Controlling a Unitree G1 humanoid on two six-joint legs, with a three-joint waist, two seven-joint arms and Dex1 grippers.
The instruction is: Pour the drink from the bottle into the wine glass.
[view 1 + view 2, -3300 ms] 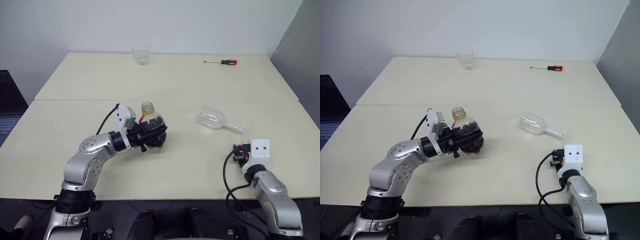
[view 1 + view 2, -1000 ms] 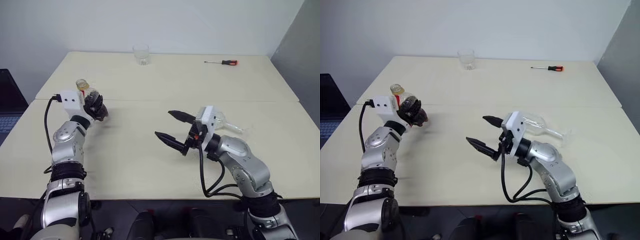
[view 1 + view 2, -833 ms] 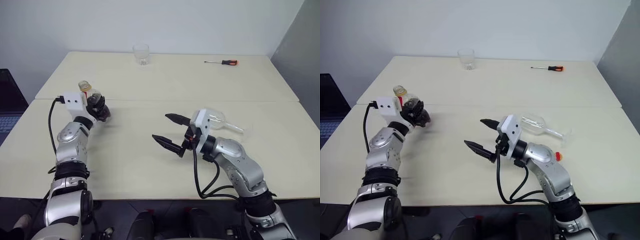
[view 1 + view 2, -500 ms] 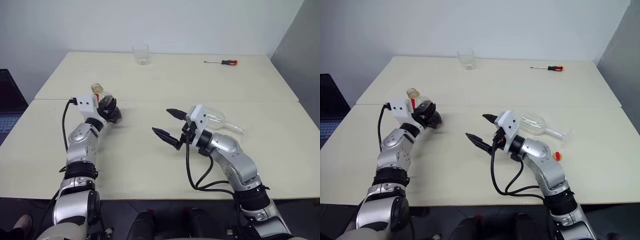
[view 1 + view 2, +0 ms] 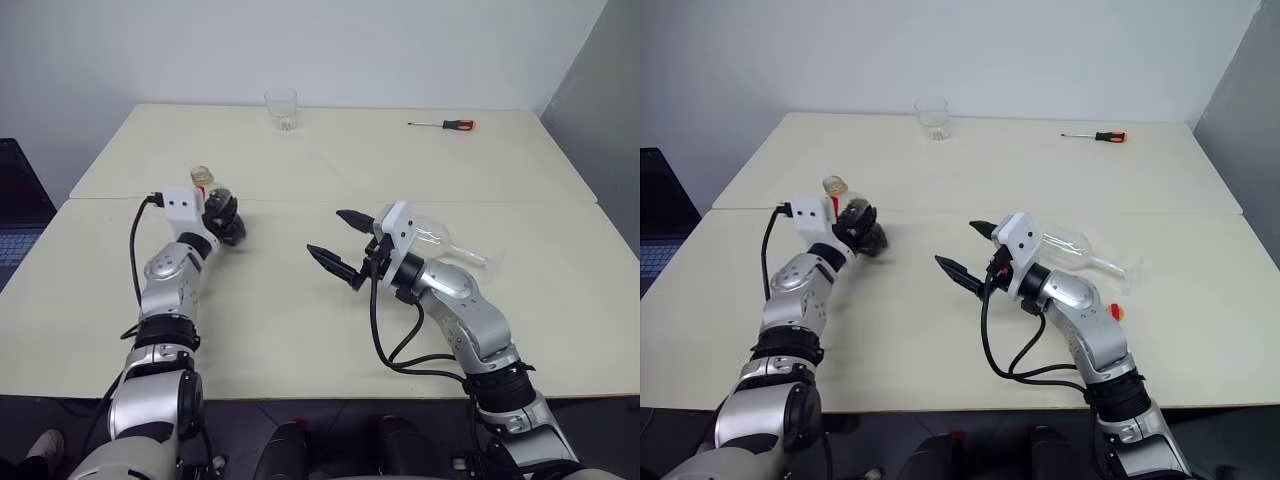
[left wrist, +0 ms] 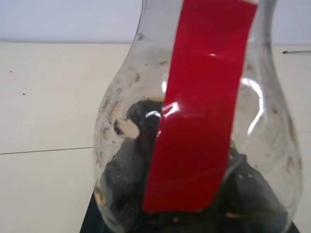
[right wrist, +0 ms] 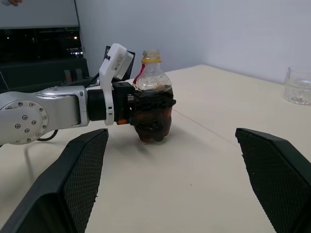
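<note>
Clearly the wine glass (image 5: 432,240) lies on its side, so nothing can be poured yet
Spread right fingers (image 5: 340,246) hover before it; a clumsy grasp could roll it off the surface (image 5: 300,330), while left fingers (image 5: 858,222) pinch the uncapped bottle (image 7: 153,104) upright, where any tilt spills drink (image 7: 154,121)

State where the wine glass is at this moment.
In the left eye view the wine glass lies on its side on the table, right of centre, just behind the right gripper.

No writing can be read anywhere. The bottle (image 6: 194,126) carries a plain red label strip (image 6: 204,97) with no lettering.
</note>
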